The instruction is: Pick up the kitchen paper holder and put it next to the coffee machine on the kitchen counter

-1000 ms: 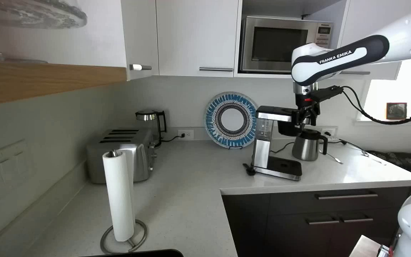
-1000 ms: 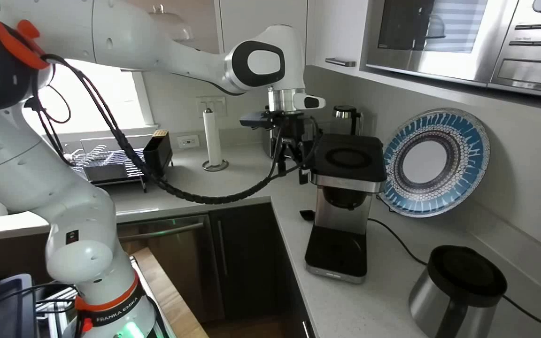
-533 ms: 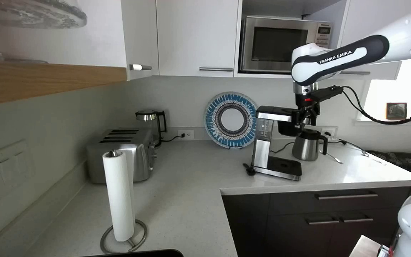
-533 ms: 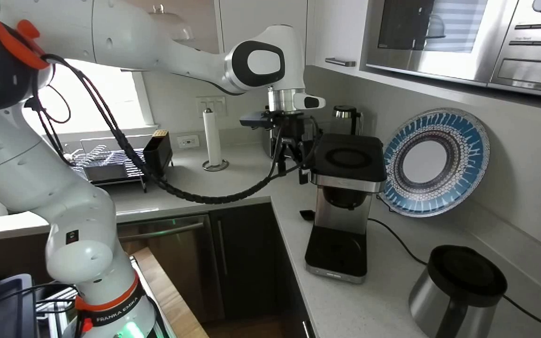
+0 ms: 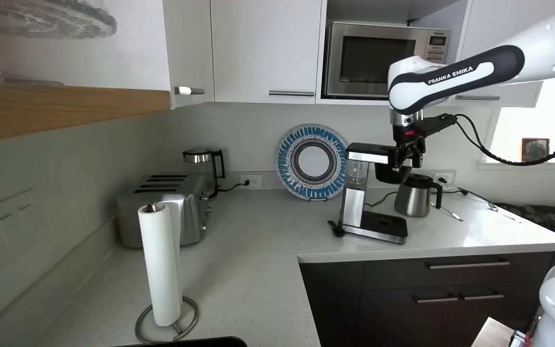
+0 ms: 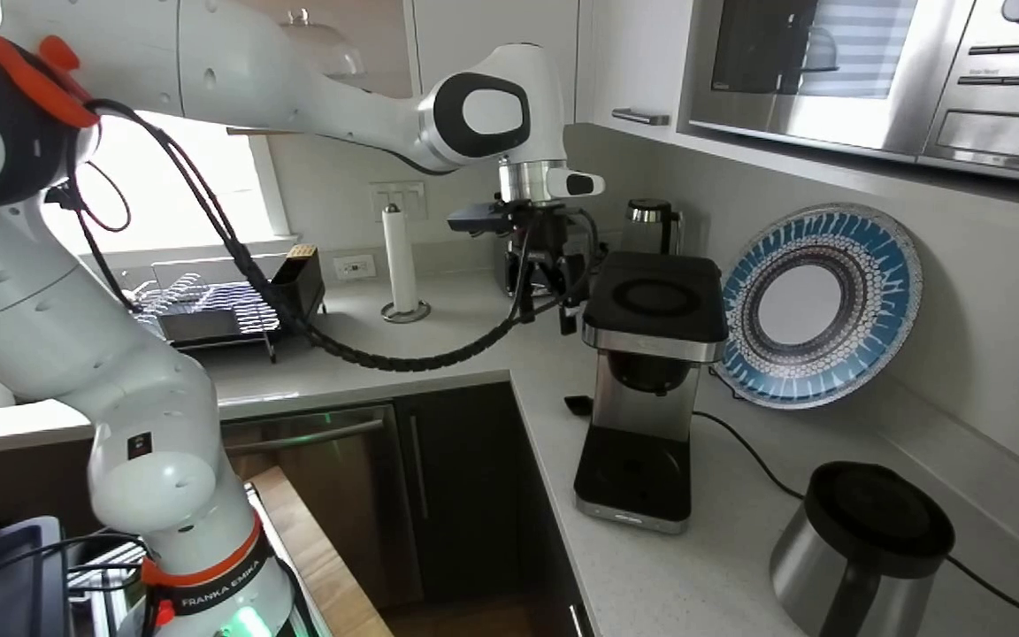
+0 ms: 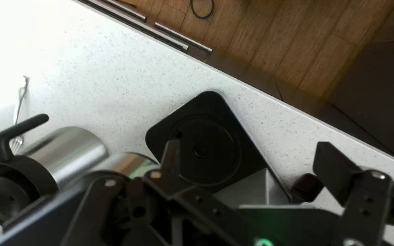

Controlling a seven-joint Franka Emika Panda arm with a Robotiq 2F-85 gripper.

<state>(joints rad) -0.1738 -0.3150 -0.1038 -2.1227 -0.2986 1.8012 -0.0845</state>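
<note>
The kitchen paper holder [image 6: 400, 265] stands, long axis upright, upper left of centre in an exterior view. The only gripper [image 6: 547, 319], spread and pinching nothing, hangs right of it, well apart, left of the coffee machine [image 6: 642, 402]. The reach should go left, deeper. I count one holder, one machine.

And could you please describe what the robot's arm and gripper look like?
The arm is white and rounded, with black panels, orange-red bands, white FRANKA EMIKA lettering and a silvery wrist collar. A ridged black cable loops beneath it. The gripper is black and angular, with jointed linkages and two flat, plate-like fingers.
</note>
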